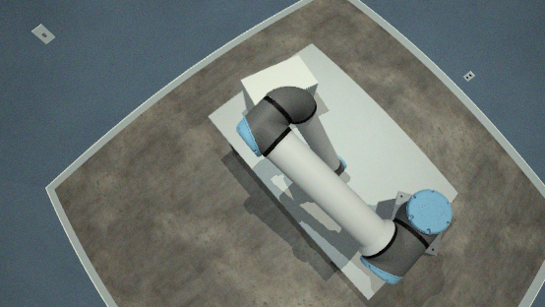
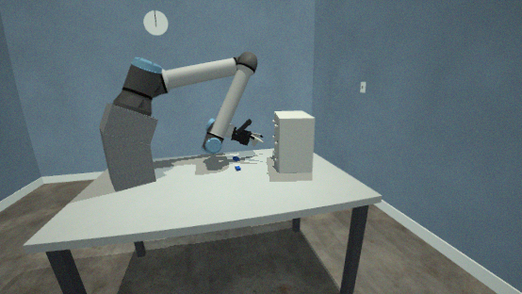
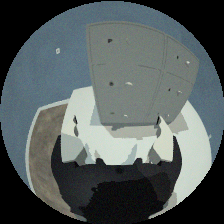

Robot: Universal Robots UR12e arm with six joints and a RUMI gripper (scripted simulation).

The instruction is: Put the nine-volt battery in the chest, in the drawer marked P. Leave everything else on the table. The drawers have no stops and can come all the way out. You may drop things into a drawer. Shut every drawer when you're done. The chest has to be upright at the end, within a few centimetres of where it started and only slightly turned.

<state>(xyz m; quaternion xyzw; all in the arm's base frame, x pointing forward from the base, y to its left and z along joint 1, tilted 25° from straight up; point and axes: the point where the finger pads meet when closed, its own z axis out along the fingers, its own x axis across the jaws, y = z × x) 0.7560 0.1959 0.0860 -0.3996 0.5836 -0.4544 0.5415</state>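
The white chest (image 2: 294,141) (image 1: 277,79) stands upright near the table's far right edge. In the wrist view its front (image 3: 130,75) fills the upper middle, with several drawers, each with a small knob, all looking shut. The drawer marks are too small to read. My gripper (image 2: 256,137) (image 3: 117,116) is open and empty, pointing level at the chest's front, a short way from the knobs. Two small blue things (image 2: 237,168) (image 2: 236,158) lie on the table below the wrist; I cannot tell which is the battery. In the overhead view the arm hides my gripper and these things.
The white table (image 2: 212,203) (image 1: 374,133) carries the grey robot pedestal (image 2: 129,146) at its left rear. The arm's elbow reaches high over the table's middle. The blue walls stand close behind and to the right.
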